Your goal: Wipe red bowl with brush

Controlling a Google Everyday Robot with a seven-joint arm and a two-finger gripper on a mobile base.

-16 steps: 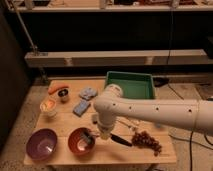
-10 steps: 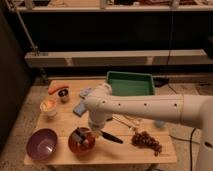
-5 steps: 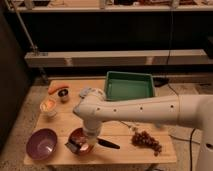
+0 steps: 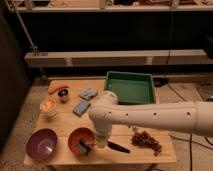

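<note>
The red bowl [image 4: 80, 138] sits near the front edge of the wooden table, right of the purple bowl [image 4: 41, 143]. My gripper [image 4: 99, 142] hangs at the red bowl's right rim, at the end of the white arm [image 4: 150, 117], and is shut on the brush. The brush's grey head [image 4: 84, 147] rests inside the bowl on its front right side. Its black handle [image 4: 118, 147] sticks out to the right, low over the table.
A green tray [image 4: 130, 87] stands at the back right. Grapes [image 4: 146, 140] lie front right. Two blue sponges [image 4: 88, 93] [image 4: 80, 107], a small can [image 4: 63, 95], a carrot [image 4: 57, 89] and a cup [image 4: 48, 106] are at the back left.
The arm has moved a little. The brush head has moved from the bowl's right edge deeper into the red bowl.
</note>
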